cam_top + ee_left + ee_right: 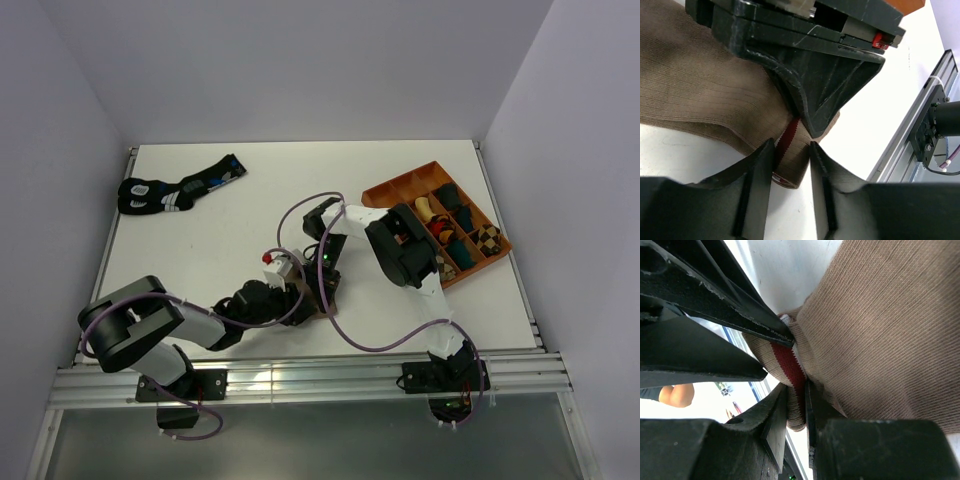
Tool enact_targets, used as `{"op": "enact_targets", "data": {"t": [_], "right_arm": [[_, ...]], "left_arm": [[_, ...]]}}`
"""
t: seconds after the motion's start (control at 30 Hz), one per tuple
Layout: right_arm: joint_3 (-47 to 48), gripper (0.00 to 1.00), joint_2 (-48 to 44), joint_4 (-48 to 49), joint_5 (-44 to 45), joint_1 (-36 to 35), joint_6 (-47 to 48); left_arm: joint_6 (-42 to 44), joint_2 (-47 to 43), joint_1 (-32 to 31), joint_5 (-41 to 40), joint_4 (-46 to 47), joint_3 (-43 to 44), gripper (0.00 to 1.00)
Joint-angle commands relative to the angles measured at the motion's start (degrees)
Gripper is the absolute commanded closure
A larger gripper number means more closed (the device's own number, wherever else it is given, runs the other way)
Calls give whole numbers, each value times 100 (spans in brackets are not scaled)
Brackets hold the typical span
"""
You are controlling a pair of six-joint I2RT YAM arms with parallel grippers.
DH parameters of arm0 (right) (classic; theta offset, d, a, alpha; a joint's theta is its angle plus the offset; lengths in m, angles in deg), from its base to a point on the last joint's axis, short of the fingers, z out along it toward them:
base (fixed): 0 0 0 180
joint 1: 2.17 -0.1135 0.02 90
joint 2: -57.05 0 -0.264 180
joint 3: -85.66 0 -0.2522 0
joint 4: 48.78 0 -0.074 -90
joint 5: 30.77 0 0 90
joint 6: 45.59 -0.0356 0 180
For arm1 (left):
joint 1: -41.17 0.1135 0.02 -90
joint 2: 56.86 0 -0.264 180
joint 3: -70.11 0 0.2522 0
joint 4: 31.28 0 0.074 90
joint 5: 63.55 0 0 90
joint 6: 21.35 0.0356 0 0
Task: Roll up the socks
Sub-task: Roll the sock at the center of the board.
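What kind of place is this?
Probably a robotics lab test cell: a white table boxed in by plain walls, a left arm and right arm bolted to an aluminium rail, and an orange tray of sock bundles.

blk socks (178, 190) w/ blue+white marks far left on table (270, 185); orange tray (392, 193) w/ rolled bundles (486, 238) far right.

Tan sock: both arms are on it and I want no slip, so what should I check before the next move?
1. Grip of the left tool on the tan sock, at its striped cuff: not yet, still closing.
2. Pinch of the right tool on the same cuff end: ok.
3. Clearance between the two tools: cannot tell, tips nearly meet.
4. Second, white sock paired with it: cannot tell, unseen in all views.
5. Roll formed: not ok, the cloth beyond the cuff lies flat.
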Motion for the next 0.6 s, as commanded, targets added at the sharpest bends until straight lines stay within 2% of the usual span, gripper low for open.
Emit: {"op": "enact_targets", "data": {"t": [0.0,0.13,0.2,0.3,0.43,0.57], "right_arm": [[72,78,93,165,328,40,156],[64,78,40,270,398,40,94],[46,76,-30,384,469,40,6],[29,68,-240,612,565,40,-143],[-111,50,-610,920,715,49,-433],[-296,41,-1075,1367,995,57,-758]], "left_arm": [[95,115,-71,70,8,89,62],[51,141,-89,69,-466,352,75],[-1,115,-97,17,-870,449,87],[-115,132,-124,0,-1370,625,99],[-458,124,-124,-27,-1758,731,100],[-687,88,-124,69,-1970,740,100]]}}
